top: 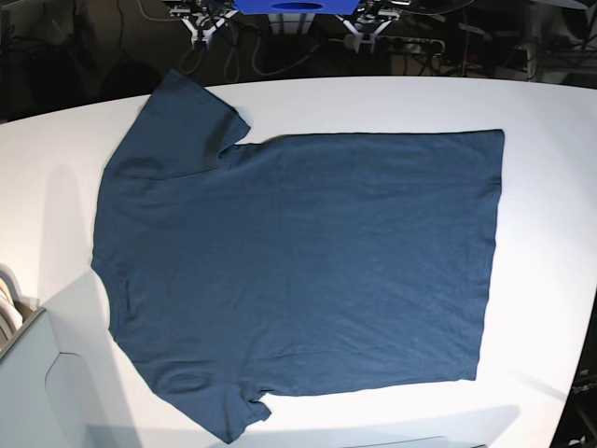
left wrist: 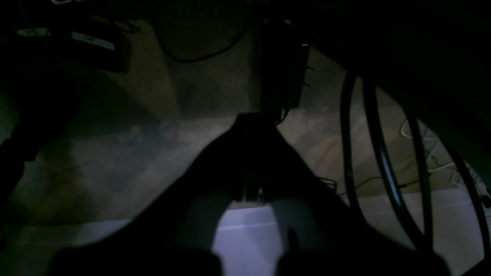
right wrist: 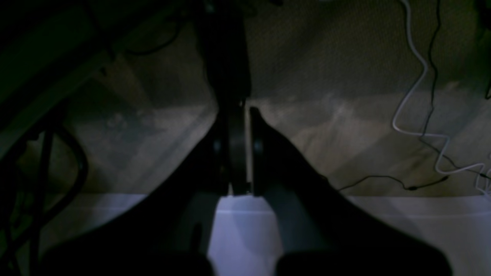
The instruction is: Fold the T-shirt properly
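Left gripper [left wrist: 251, 119]: jaws closed, holding nothing. Right gripper [right wrist: 239, 111]: jaws closed, holding nothing. T-shirt [top: 298, 271]: spread flat on white table [top: 550, 112], untouched.

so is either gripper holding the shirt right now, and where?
Nothing held. The T-shirt lies flat on the table. Left gripper and right gripper are shut and empty, off the cloth.

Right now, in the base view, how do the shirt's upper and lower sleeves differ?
The upper sleeve lies smooth and spread wide, while the lower sleeve shows a crease and a small tuck at its corner. The upper sleeve's tip reaches the edge of the table, while the lower sleeve ends near the picture's bottom. Both are dark blue, not yet folded, and flat on the white table.
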Controlling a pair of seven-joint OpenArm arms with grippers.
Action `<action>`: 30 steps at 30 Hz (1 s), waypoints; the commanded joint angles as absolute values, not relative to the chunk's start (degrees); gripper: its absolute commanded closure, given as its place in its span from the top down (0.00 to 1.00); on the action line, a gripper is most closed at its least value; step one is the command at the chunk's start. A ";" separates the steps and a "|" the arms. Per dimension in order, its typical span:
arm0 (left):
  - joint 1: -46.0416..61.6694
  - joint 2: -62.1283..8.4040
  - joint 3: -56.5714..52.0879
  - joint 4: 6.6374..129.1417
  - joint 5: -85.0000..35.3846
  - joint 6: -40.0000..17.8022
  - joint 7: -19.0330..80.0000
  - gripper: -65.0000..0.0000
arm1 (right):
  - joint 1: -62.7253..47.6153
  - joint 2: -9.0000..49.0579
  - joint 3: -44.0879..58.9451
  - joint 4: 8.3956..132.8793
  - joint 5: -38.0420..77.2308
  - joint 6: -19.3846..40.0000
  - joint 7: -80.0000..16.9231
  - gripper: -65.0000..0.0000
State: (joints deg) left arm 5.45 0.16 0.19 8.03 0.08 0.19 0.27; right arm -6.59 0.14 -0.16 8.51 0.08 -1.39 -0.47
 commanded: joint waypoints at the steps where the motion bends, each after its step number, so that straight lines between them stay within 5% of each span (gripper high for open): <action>1: 5.93 0.40 0.22 8.22 0.22 0.13 0.40 0.00 | -6.99 0.31 -0.22 8.57 -0.04 -0.04 -0.48 0.00; 30: 6.29 -0.13 0.31 8.31 0.22 0.13 0.40 0.00 | -7.60 0.31 -0.22 8.84 -0.04 -0.13 -0.57 0.00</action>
